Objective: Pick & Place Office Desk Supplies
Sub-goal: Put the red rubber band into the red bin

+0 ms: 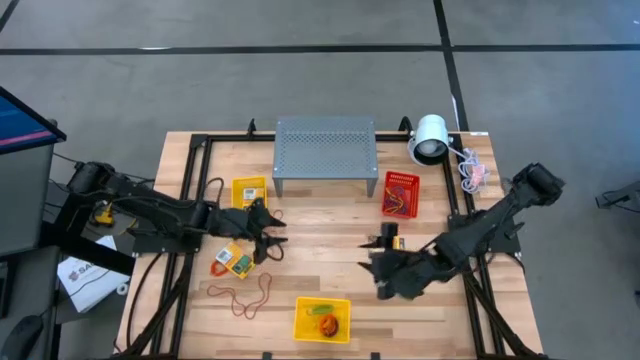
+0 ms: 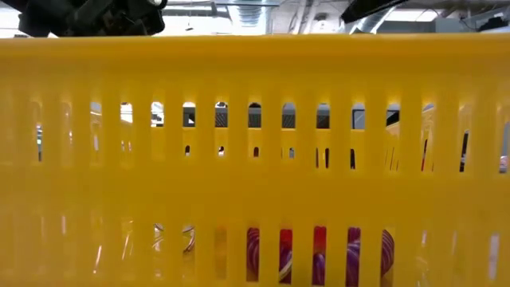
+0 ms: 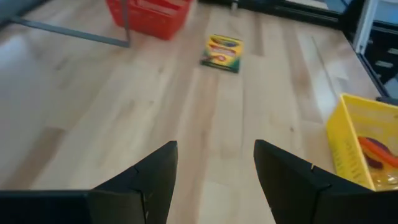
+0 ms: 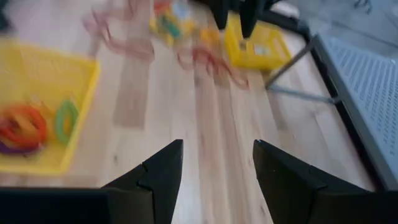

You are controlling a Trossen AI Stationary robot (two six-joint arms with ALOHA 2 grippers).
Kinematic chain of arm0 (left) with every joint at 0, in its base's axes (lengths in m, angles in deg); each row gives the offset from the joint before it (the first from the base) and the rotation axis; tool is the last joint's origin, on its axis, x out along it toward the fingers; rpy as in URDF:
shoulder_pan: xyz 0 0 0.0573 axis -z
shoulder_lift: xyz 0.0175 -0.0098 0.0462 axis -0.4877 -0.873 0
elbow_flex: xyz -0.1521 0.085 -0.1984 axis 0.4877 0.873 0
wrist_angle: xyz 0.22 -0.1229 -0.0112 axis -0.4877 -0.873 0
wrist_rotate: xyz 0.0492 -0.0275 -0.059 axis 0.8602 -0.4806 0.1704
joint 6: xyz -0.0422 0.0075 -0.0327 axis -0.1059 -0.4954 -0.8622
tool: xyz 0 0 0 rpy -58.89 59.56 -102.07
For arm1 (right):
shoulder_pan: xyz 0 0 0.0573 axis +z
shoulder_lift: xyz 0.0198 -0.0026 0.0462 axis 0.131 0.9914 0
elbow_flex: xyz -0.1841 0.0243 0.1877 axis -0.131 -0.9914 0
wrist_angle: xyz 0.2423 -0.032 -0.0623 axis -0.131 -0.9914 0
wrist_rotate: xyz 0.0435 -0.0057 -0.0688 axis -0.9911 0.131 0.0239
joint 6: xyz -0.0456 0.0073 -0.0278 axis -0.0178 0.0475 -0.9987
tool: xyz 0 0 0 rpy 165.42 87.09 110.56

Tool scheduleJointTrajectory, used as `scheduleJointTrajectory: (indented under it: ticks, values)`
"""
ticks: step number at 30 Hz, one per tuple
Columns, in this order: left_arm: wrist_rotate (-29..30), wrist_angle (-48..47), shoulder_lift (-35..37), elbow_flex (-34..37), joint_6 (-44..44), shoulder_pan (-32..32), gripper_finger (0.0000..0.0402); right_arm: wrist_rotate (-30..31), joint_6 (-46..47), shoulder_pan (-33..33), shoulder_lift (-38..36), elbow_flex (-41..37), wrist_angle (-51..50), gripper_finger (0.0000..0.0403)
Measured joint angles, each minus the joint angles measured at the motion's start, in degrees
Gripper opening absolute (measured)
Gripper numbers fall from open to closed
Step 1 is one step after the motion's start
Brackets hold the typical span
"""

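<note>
wooden surface (image 1: 330, 275) from above: left gripper (image 1: 268, 232) hovers spread beside a crayon box (image 1: 236, 261), red rubber-band loop (image 1: 248, 296) near it. right gripper (image 1: 378, 270) hangs over bare wood, second crayon box (image 1: 391, 237) just behind it. yellow basket (image 1: 322, 319) at front edge holds bands; red basket (image 1: 400, 194) by the grey stand (image 1: 325, 149).
low view: yellow basket wall (image 2: 255, 119) fills the frame.
left wrist: fingers (image 3: 149, 180) apart, empty; crayon box (image 3: 222, 52) ahead.
right wrist: fingers (image 4: 155, 177) apart, empty; bands (image 4: 28, 127) in basket.
</note>
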Motion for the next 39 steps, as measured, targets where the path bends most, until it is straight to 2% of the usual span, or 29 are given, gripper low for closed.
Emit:
scheduleJointTrajectory:
  ticks: [3,8,12,16,20,26,33,39]
  values:
    - [1.38,-3.79,4.57,0.13,0.64,-1.1,0.0208,0.04,-1.48,1.38,-7.06,-7.57,9.22,0.0189]
    - [2.48,-1.69,15.5,4.55,1.99,-0.94,0.0208,-0.01,-5.79,3.57,-18.3,-18.71,23.33,0.0188]
    - [2.48,-1.66,23.27,9.68,-1.77,-0.43,0.0208,-0.1,-7.51,3.63,-25.15,-27.36,33.13,0.0188]
    - [2.47,-1.92,25.31,13.2,-7.5,1.12,0.0208,-0.05,-9.77,3.04,-29.38,-34.16,41.77,0.0188]
    - [2.46,-1.75,21.65,13.3,-12.11,3.31,0.0208,-0.06,-9.91,1.7,-31.05,-36.65,45.33,0.0188]
    - [2.45,-2.19,10.23,10.34,-17.75,5.87,0.0208,-0.44,-10.13,-0.25,-29.77,-36.79,46.29,0.0188]
    - [2.63,-14.29,-4.28,0.35,-23.31,5.86,0.0183,-1.64,-10.11,-1.44,-27.43,-36.79,46.88,0.0188]
    - [2.69,-21.07,-10.47,-7.35,-30.02,4.56,0.017,-1.66,-10.12,-1.44,-25.8,-36.76,47.91,0.0188]
